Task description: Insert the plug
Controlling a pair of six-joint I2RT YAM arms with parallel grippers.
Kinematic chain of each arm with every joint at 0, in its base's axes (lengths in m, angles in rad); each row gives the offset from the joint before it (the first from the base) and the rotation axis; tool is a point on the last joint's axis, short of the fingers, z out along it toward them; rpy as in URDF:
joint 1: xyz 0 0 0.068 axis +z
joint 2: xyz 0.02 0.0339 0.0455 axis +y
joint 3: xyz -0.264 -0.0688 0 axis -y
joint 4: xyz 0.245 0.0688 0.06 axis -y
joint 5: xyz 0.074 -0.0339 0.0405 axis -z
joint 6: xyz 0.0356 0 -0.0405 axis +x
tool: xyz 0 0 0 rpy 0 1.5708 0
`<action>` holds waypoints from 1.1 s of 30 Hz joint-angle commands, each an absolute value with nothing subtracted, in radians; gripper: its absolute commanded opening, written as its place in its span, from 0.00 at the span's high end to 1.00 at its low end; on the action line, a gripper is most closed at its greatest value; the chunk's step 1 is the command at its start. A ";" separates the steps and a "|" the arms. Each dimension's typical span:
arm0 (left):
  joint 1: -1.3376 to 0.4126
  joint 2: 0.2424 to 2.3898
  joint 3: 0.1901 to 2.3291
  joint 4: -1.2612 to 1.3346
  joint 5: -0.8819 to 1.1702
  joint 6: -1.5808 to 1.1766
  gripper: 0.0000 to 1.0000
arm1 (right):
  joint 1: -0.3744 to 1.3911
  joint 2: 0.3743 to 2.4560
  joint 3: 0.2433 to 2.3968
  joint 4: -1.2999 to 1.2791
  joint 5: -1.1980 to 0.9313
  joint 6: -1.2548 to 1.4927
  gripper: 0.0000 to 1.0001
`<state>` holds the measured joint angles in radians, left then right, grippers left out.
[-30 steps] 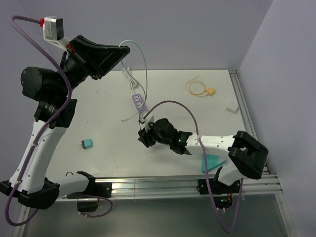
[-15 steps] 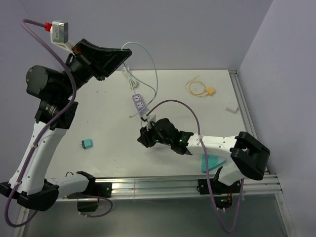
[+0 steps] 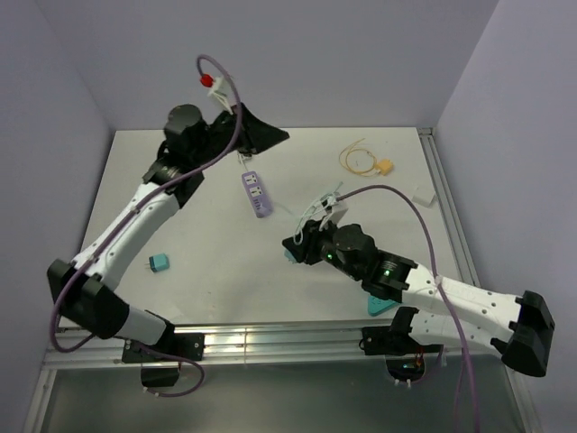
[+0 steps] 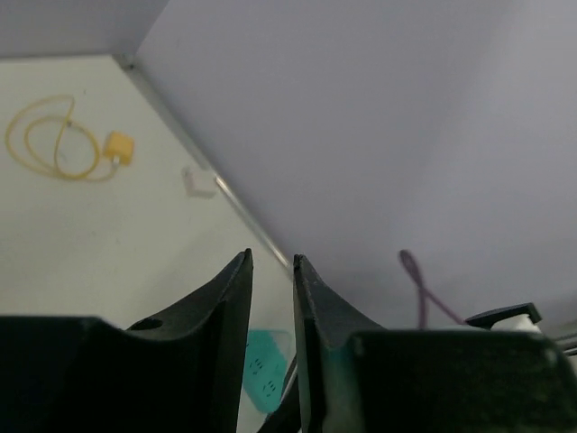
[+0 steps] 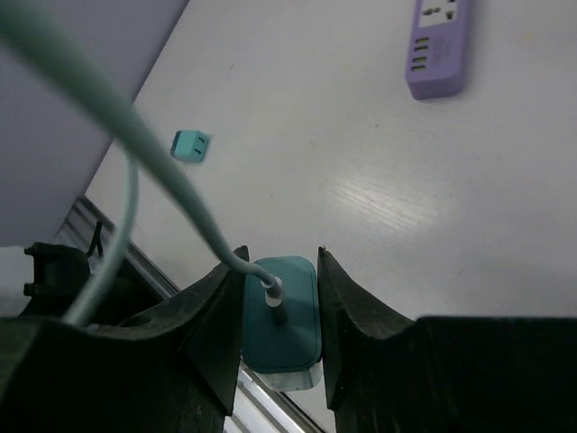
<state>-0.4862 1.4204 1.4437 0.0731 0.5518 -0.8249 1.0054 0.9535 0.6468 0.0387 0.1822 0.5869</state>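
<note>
Spanning the top view, the white table (image 3: 207, 236) carries everything, with the left arm (image 3: 135, 216) stretched to the far edge and the right arm (image 3: 451, 293) reaching inward from the near right corner. The left gripper (image 4: 271, 262) hangs above the table's far side; its fingers stand a narrow slit apart with nothing between them. The right gripper (image 5: 279, 255) is clamped on the plug, a teal charger (image 5: 281, 320), from which a pale green cable (image 5: 108, 108) rises. A flat teal piece (image 3: 383, 302) lies at the near edge, partly hidden under the right arm. The purple power strip (image 3: 257, 192) lies flat toward the far middle, its long axis running roughly near to far and its socket face up; any print on it is too small to read. Another charger (image 3: 385, 166), a small yellow-tan block, lies flat near the far right corner, well apart from the strip and from both grippers. It sits at the right end of its looped yellow cable (image 3: 343, 159), which leaves it toward the left; which way its prongs point, and its long axis, cannot be told. Just beyond it toward the right edge is a small white block (image 3: 424, 195), and a small teal adapter (image 3: 160, 262) lies on the left side of the table.
</note>
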 commanded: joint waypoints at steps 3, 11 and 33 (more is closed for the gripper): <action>-0.537 1.586 1.471 0.083 0.578 -0.764 0.69 | 1.005 0.789 0.617 -0.182 0.363 0.753 1.00; -0.583 1.827 1.517 0.078 0.514 -0.755 0.67 | 0.945 0.676 0.584 -0.308 0.376 0.781 1.00; -0.627 1.584 1.327 0.052 0.276 -0.672 0.03 | 0.615 0.905 0.733 -0.350 0.204 0.646 1.00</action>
<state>-0.6041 1.7710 1.3991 -0.0513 0.3115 -0.6914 0.6342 0.9070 0.6739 -0.3805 0.2016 0.6918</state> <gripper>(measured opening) 0.984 0.405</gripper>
